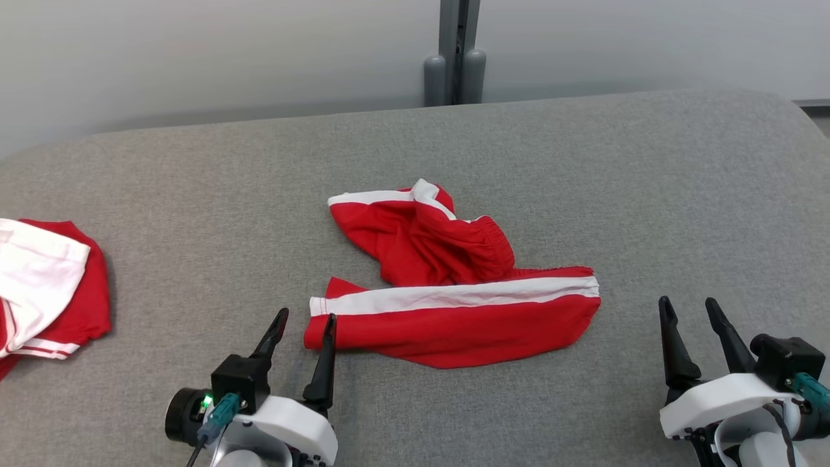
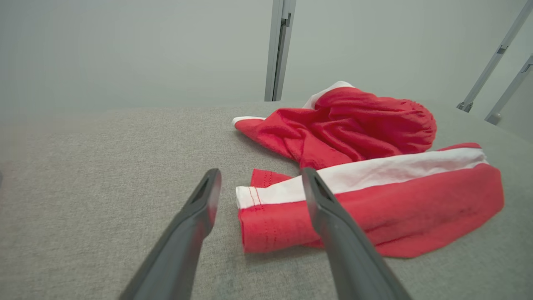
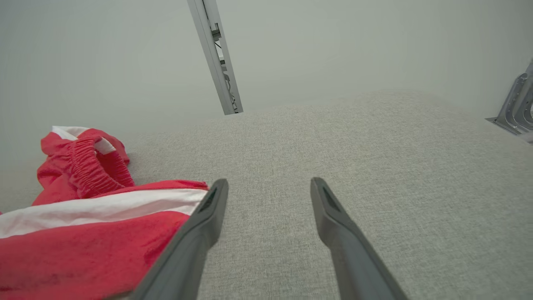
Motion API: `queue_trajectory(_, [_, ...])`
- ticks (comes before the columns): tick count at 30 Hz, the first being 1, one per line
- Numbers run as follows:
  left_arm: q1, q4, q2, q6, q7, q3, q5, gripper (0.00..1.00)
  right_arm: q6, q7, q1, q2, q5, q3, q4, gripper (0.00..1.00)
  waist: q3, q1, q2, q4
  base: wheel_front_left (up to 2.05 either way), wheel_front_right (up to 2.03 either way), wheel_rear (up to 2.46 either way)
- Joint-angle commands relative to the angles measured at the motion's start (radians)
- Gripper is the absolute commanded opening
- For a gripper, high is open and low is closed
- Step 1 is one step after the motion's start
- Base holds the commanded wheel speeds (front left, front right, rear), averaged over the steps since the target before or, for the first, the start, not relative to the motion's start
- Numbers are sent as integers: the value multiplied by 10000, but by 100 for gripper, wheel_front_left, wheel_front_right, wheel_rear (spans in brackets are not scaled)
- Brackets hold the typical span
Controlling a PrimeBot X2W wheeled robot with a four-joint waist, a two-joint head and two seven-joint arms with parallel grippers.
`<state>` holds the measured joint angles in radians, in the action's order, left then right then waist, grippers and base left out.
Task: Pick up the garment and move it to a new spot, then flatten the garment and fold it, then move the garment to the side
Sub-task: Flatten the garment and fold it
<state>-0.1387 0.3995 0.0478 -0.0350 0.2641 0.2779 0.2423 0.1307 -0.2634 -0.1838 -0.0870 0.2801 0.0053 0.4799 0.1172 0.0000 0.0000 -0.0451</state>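
Another garment (image 1: 45, 292), a red shirt with a white sleeve and striped trim, lies folded at the far left edge of the grey cushioned surface (image 1: 616, 168). In the middle lies the garment, a crumpled red piece (image 1: 454, 318) with a white side stripe and an elastic band, also seen in the left wrist view (image 2: 374, 200) and the right wrist view (image 3: 83, 233). My left gripper (image 1: 306, 319) (image 2: 260, 177) is open at that piece's left hem, its right finger over the hem's corner. To the right of the piece my right gripper (image 1: 688, 303) (image 3: 268, 183) is open with nothing between its fingers.
A grey metal post (image 1: 456, 52) stands behind the surface at the back middle, against a pale wall. The surface's rounded back edge runs across the top of the head view, and its right corner curves down at the far right.
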Motion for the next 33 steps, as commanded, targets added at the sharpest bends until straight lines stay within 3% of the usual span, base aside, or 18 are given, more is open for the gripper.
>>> queue_trajectory(1, [-276, 67, 47, 14, 5, 23, 43, 100, 1, -19, -56, -5, -49, -24, -44, 100, 184, 0, 0, -185, 0, 0, 0])
queue_trajectory(8, [-866, 1328, 50, -420, 5, 156, 643, 100, 1, -19, -291, 45, -71, -2, -113, 100, 506, 0, 0, -532, 0, 0, 0])
queue_trajectory(13, [-1321, 2562, 53, -428, 5, 498, 957, 100, 1, -19, -364, 84, -98, -95, -123, 100, 611, 0, 0, -616, 0, 0, 0])
queue_trajectory(14, [-1363, 2709, 48, -393, 5, 555, 964, 75, 1, -19, -360, 90, -100, -114, -122, 100, 613, 0, 0, -613, 0, 0, 0])
queue_trajectory(15, [-1405, 2774, 50, -370, 5, 574, 1042, 22, 1, -19, -361, 93, -100, -130, -118, 100, 610, 0, 0, -606, 0, 0, 0])
queue_trajectory(16, [-1432, 2820, 48, -374, 5, 607, 1048, 0, 1, -19, -362, 96, -105, -140, -117, 100, 603, 0, 0, -597, 0, 0, 0])
queue_trajectory(33, [311, 2299, 47, -534, 5, -836, 218, 0, 1, -19, 279, 87, -69, -141, 12, 100, -500, 0, 0, -123, 0, 0, 0])
